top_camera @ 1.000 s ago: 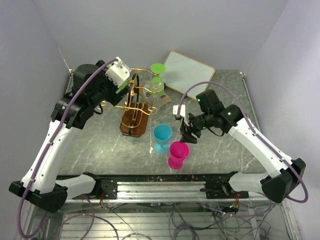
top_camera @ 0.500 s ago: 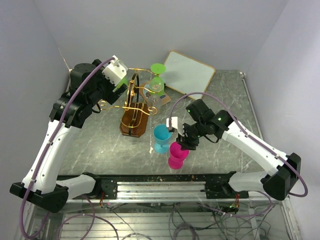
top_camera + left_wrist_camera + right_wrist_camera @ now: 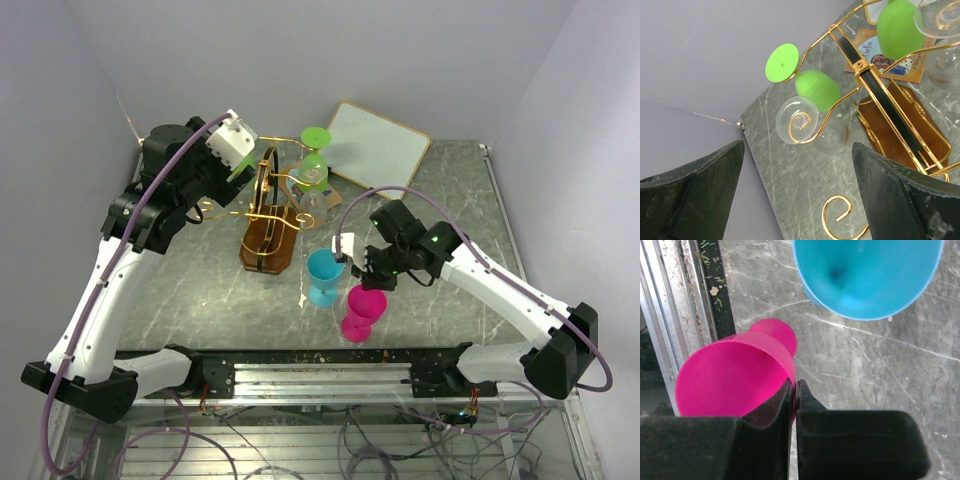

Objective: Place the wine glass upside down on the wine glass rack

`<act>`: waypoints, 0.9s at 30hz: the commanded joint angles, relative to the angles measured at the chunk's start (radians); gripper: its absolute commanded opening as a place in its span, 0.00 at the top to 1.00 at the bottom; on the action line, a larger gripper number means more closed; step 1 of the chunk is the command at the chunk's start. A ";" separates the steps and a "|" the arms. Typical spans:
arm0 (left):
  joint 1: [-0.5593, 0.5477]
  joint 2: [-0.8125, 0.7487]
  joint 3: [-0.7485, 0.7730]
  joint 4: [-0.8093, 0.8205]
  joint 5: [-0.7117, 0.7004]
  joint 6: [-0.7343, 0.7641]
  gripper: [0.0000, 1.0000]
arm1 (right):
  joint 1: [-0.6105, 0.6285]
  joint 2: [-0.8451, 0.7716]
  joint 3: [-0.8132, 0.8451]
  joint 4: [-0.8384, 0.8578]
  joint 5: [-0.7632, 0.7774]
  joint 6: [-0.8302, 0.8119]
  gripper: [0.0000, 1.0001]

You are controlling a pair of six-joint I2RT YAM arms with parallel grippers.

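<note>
A pink wine glass (image 3: 362, 310) stands upright near the table's front edge. My right gripper (image 3: 372, 282) is shut on its rim; in the right wrist view one finger is inside the pink bowl (image 3: 730, 375) and the other outside, the gripper (image 3: 795, 387) pinching the wall. The gold wire wine glass rack (image 3: 268, 215) with its brown wooden base (image 3: 900, 125) stands left of centre. A green glass (image 3: 817, 87) and a clear glass (image 3: 797, 120) hang upside down from its arms. My left gripper (image 3: 240, 165) hovers open above the rack's left side, holding nothing.
A blue wine glass (image 3: 324, 275) stands upright just left of the pink one, its bowl (image 3: 865, 275) close beyond my right fingers. A white board (image 3: 378, 145) leans at the back. A printed card (image 3: 875, 52) lies under the rack. The metal rail (image 3: 670, 315) borders the front edge.
My right gripper moved down to the pink glass and closed on its rim. The left arm drew back slightly from the rack and stayed open.
</note>
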 commanded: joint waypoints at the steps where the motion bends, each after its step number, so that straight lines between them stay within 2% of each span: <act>1: 0.010 0.011 0.008 0.047 0.023 0.005 0.02 | -0.030 -0.013 0.016 -0.016 0.041 -0.020 1.00; 6: 0.010 0.025 0.025 0.044 0.032 -0.001 0.02 | -0.099 -0.043 0.056 -0.079 0.095 -0.051 1.00; 11: 0.010 0.040 0.040 0.058 0.052 -0.056 0.01 | -0.229 -0.138 0.123 -0.051 0.214 -0.039 1.00; 14: 0.010 0.057 0.048 0.075 0.075 -0.105 0.00 | -0.308 -0.169 0.167 0.022 0.288 -0.007 1.00; 18: 0.010 0.101 0.099 0.063 0.131 -0.201 0.00 | -0.320 -0.153 0.249 0.130 0.387 0.039 1.00; 22: 0.019 0.120 0.086 0.105 0.224 -0.298 0.01 | -0.319 -0.148 0.283 0.339 0.451 0.089 1.00; 27: 0.020 0.139 0.097 0.152 0.342 -0.401 0.05 | -0.320 -0.086 0.417 0.479 0.408 0.221 1.00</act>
